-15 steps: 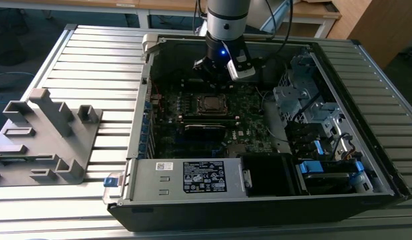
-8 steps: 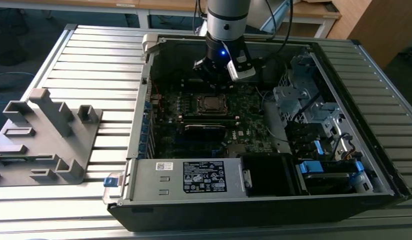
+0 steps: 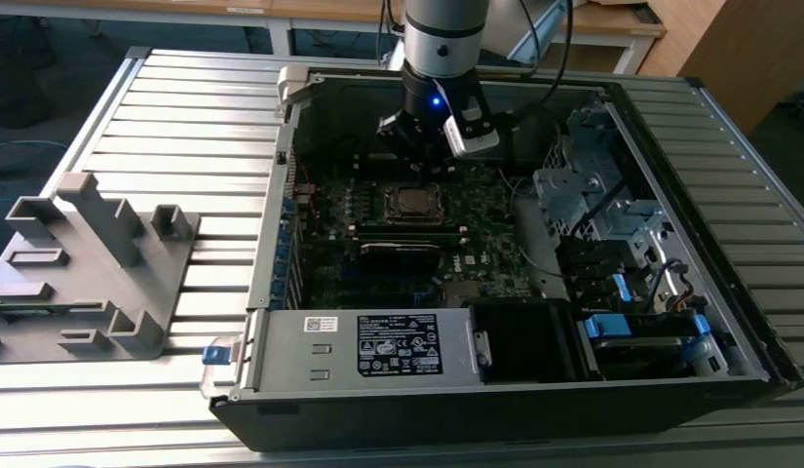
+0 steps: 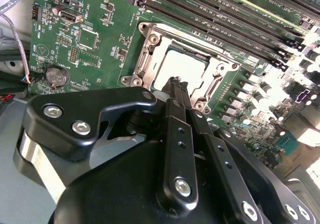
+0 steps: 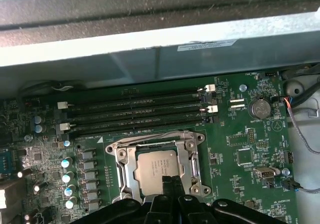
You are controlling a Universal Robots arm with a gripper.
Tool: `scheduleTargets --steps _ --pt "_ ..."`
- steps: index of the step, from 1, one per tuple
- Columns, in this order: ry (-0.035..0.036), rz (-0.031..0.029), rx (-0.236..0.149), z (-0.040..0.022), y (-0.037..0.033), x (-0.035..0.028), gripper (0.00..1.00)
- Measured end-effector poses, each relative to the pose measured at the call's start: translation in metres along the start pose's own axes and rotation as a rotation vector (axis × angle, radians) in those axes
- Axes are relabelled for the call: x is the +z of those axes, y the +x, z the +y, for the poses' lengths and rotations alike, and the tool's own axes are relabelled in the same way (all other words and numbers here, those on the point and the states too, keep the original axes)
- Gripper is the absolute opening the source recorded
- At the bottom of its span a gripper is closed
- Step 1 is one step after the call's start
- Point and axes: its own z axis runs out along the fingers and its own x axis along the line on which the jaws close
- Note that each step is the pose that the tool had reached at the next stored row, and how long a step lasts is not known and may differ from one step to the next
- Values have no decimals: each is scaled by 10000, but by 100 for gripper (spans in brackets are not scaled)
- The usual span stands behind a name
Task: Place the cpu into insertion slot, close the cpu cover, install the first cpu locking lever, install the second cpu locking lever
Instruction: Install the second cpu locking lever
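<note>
The cpu [image 5: 156, 167], a small square chip with a dull silver top, lies flat in its socket on the green motherboard [image 5: 240, 134]. The cpu cover [image 5: 123, 170], a silver frame with an open window, lies down around the chip. A thin wire lever [image 5: 150, 134] runs along the socket edge beside the memory slots. My gripper [image 5: 172, 183] hovers just over the chip's edge, its black fingers pressed together with nothing between them. In the second wrist view the gripper [image 4: 175, 82] sits above the cpu [image 4: 185, 66]. In the exterior view the gripper [image 3: 421, 161] hangs above the socket [image 3: 412, 203].
The open computer case [image 3: 278, 292] lies on a slatted metal table. Memory slots [image 5: 135, 114] run beside the socket, and a black heatsink block [image 3: 399, 249] sits in front of it. A labelled power supply [image 3: 375, 346] fills the near edge. A grey fixture [image 3: 90, 273] stands at the exterior view's left.
</note>
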Motion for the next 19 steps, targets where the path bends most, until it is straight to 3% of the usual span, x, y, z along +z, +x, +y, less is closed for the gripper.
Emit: scheduleTargets --steps 19 --pt "-1 -1 0 0 -1 -21 10"
